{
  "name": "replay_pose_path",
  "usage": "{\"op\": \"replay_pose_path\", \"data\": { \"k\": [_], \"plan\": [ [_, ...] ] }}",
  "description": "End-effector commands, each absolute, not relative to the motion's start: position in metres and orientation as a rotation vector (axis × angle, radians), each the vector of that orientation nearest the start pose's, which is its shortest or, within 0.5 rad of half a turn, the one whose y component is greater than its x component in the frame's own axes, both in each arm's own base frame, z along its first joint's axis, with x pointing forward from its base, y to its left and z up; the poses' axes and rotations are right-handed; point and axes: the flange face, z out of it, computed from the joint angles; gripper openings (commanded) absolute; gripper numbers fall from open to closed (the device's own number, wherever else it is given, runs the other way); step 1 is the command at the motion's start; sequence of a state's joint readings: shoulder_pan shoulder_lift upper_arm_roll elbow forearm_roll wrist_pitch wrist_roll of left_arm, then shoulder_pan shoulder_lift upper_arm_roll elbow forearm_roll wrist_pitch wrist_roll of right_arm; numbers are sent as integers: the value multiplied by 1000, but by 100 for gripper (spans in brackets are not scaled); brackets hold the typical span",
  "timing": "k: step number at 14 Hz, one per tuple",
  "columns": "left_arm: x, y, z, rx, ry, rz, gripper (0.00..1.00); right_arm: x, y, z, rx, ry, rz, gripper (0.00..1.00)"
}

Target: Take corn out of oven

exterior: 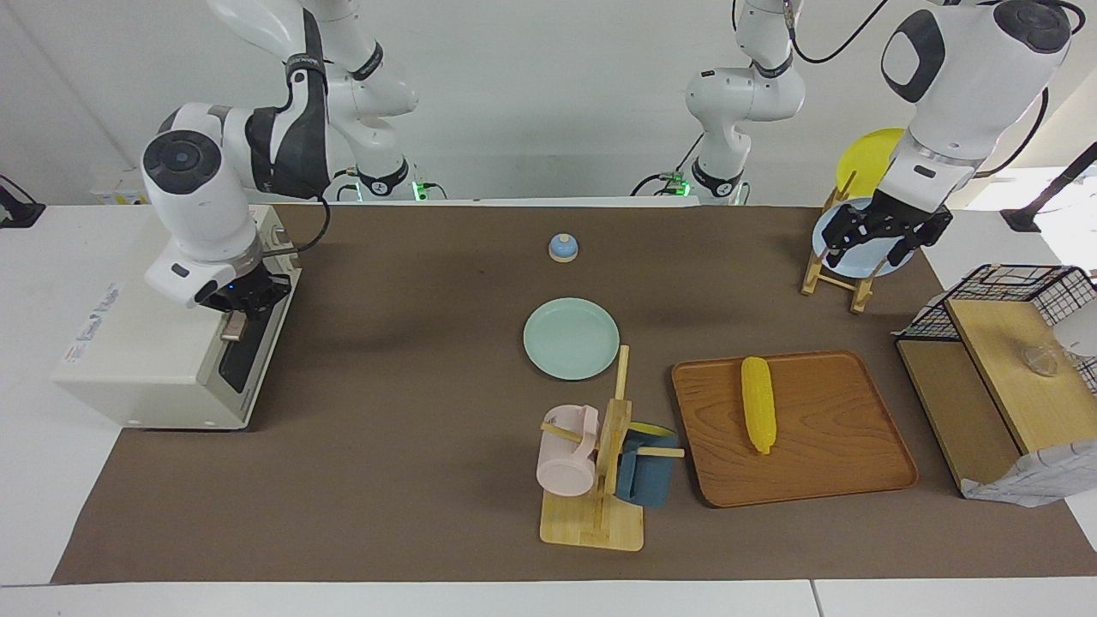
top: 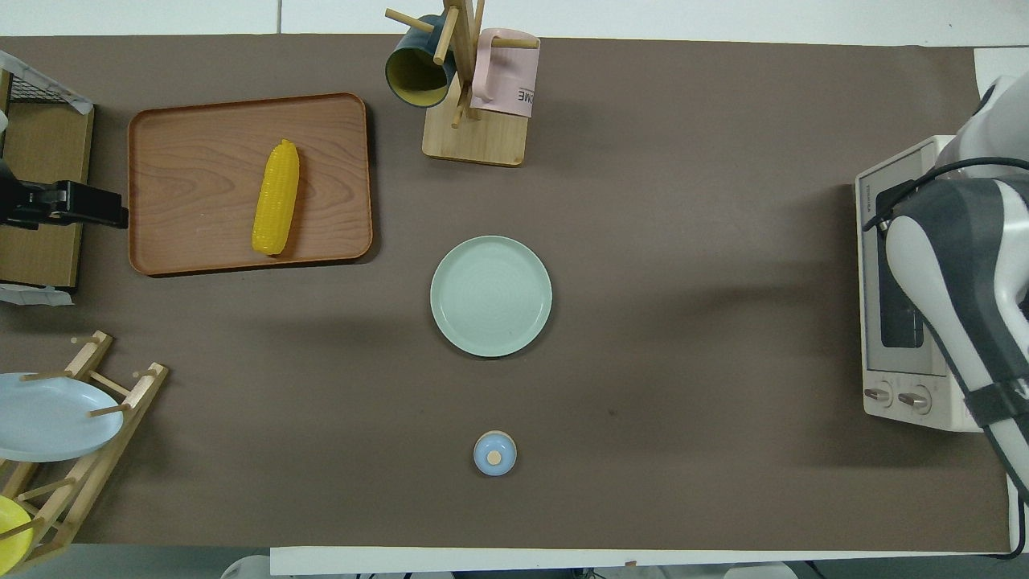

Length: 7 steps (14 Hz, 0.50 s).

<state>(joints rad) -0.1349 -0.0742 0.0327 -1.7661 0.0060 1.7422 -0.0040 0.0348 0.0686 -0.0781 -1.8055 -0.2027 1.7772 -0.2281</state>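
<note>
On the tray (exterior: 823, 463), corn (exterior: 758, 416), well apart from right hand (exterior: 244, 300) at oven (exterior: 163, 360)

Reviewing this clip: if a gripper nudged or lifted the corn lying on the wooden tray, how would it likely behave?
The corn is a rounded cob lying flat on the wooden tray, so a sideways push would probably roll it; the tray's raised rim might stop it. Its glossy, even yellow suggests light, stiff plastic. The tapered ends could slip, so a grip mid-body seems safer.

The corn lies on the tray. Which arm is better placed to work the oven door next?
Right. The right gripper is at the handle of the oven; the left gripper hangs over the wooden box at its own end of the table.
</note>
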Motion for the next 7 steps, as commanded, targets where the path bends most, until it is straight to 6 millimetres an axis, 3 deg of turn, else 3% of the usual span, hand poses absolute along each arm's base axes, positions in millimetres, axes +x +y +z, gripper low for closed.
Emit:
{"op": "replay_pose_path", "data": {
  "k": [1, 3, 4, 7],
  "plan": [
    [540, -52, 589, -3135, 160, -75, 100, 542, -45, 551, -3199, -304, 86, 100],
    [539, -55, 589, -3134, 167, -56, 100, 530, -70, 608, -3100, -152, 50, 100],
    [535, -54, 591, -3130, 172, -22, 100, 529, -70, 625, -3106, -137, 83, 100],
    [525, -44, 596, -3045, 182, 47, 100, 527, -77, 630, -3107, -59, 147, 100]
  ]
}}
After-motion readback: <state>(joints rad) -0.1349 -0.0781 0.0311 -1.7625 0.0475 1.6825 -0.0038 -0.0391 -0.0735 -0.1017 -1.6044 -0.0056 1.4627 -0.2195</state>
